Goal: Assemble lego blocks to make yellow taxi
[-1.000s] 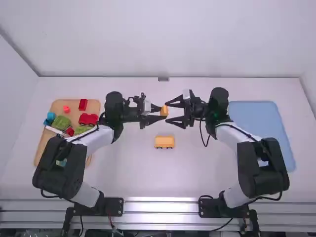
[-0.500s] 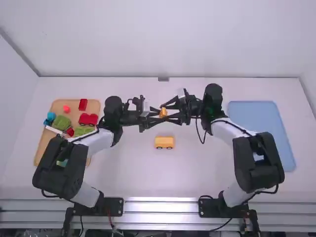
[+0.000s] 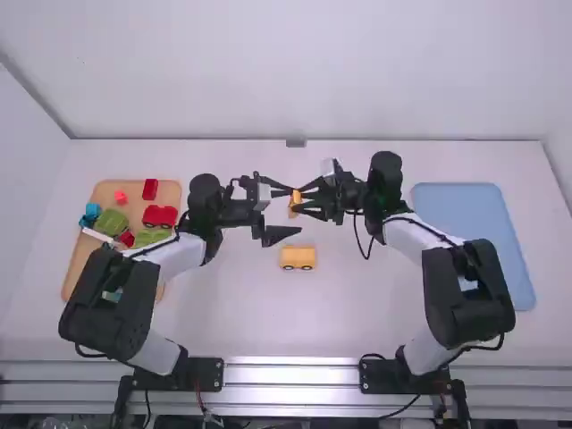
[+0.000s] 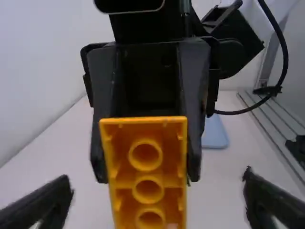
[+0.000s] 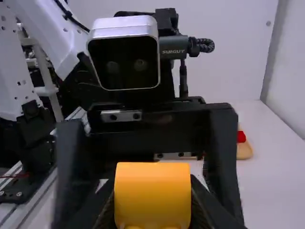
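Note:
Above the table's middle, the right gripper [image 3: 303,204] is shut on a yellow-orange block [image 3: 293,204]. My left gripper [image 3: 297,213] stands open around that block from the other side. In the left wrist view the block [image 4: 147,176] turns its hollow underside with round tubes to the camera, and the fingers of the left gripper [image 4: 159,202] are wide apart. The right wrist view has the block's smooth rounded face [image 5: 152,193] between the fingers of the right gripper [image 5: 152,210]. A yellow-orange car body with dark wheels [image 3: 298,257] rests on the table just nearer the bases.
A wooden tray [image 3: 79,259] at the left holds red, green and blue blocks, among them a red wheeled piece [image 3: 160,216]. At the right lies a blue tray [image 3: 474,219], partly beneath the right arm.
The right gripper has moved left to the block and closed on it. My left gripper, earlier closed on the block, has opened. The block now stands more upright in the high view.

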You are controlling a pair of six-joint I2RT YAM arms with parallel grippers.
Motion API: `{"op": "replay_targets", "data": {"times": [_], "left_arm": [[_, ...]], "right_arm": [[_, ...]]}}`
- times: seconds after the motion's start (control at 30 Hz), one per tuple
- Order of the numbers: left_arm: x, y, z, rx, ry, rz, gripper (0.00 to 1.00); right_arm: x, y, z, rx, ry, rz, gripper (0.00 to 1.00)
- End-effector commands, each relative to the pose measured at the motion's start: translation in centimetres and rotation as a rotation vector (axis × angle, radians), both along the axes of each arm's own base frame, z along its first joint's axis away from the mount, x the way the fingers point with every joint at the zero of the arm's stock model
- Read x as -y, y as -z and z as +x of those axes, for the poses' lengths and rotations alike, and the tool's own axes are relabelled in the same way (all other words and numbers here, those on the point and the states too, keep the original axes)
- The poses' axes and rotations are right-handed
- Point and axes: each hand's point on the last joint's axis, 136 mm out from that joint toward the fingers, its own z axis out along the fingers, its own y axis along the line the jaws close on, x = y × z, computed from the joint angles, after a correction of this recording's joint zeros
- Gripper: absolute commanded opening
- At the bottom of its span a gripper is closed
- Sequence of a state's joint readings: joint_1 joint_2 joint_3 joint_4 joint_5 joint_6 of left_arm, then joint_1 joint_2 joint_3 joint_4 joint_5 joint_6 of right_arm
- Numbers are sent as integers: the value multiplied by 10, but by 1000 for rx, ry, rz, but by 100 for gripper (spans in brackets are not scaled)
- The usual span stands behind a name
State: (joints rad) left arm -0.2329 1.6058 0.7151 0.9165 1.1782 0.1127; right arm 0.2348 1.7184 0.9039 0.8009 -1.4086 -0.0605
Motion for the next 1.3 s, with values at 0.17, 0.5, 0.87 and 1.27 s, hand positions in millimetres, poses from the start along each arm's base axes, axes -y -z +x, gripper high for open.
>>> {"op": "replay_targets", "data": {"times": [0.17, 0.5, 0.87, 1.27], "left_arm": [[0, 11, -7, -8, 13, 40, 99], [-4, 48, -19, 21, 50, 145, 99], [-52, 38, 49, -127, -334, 127, 99], [-189, 16, 41, -283, -927, 301, 99]], "right_arm": [[34, -3, 58, -81, 335, -52, 8], [96, 87, 47, -226, 888, -726, 8], [75, 108, 15, -196, 764, -877, 2], [-24, 106, 27, -93, 395, -920, 0]]}}
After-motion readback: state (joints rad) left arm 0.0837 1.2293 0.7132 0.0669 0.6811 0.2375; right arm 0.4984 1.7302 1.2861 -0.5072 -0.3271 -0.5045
